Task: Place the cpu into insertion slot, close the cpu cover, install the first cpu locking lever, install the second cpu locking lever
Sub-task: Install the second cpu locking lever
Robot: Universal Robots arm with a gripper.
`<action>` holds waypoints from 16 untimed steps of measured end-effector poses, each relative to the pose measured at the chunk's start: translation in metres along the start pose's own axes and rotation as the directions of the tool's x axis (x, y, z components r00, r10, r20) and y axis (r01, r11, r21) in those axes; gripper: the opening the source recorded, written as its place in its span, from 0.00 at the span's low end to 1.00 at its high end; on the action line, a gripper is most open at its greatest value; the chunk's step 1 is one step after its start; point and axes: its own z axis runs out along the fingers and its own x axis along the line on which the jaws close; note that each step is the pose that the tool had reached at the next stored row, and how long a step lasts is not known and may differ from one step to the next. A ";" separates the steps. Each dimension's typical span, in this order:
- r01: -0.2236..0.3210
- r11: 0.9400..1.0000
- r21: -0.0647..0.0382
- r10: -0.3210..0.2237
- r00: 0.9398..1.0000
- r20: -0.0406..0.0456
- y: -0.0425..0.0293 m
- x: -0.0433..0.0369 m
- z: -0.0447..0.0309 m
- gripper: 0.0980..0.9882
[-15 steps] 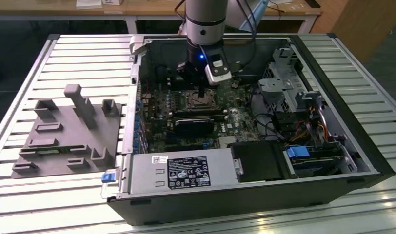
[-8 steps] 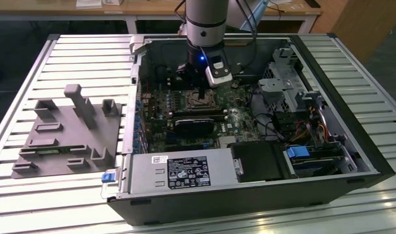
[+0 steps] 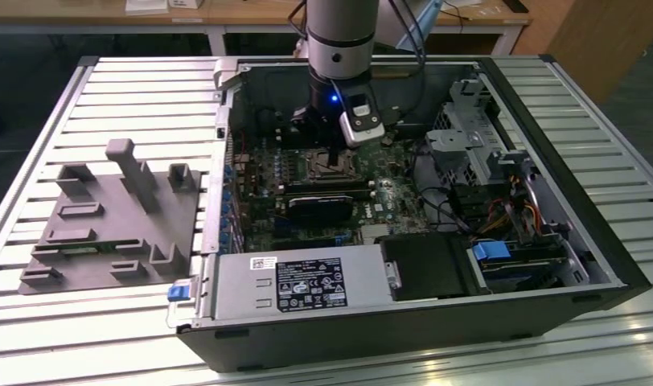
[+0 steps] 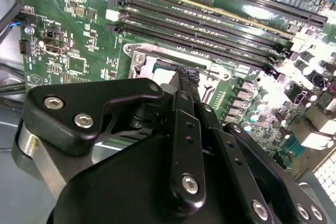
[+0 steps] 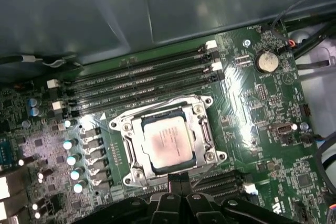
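Pale silvery-tan square cpu (image 5: 167, 143) sits in silver-rimmed socket (image 5: 131, 174), thin metal cover frame (image 5: 202, 129) down around it. Black gripper (image 4: 185, 73) w/ 2 fingers nearly together, holding nothing, by socket edge, prob. working lever.

Centre frame in first wrist view: cpu (image 5: 166, 142) w/ pale brushed-metal top, cpu cover (image 5: 169, 143) shiny silver metal. Motherboard (image 5: 262, 108) glossy green; gripper (image 4: 186, 77) matt black metal, bright screws.

cpu (image 5: 167, 142) in insertion slot (image 5: 137, 153) | cpu cover (image 5: 202, 129) seemingly closed
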 end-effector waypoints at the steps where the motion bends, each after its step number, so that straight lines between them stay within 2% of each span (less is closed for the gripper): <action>1: 0.000 1.000 0.000 0.000 1.000 0.000 -0.0012 -0.0003 -0.0002 0.00; 13: 0.000 1.000 -0.001 0.000 1.000 0.000 -0.0138 -0.0030 -0.0010 0.00; 16: 0.000 1.000 -0.007 0.000 1.000 -0.002 -0.0176 -0.0020 0.0000 0.00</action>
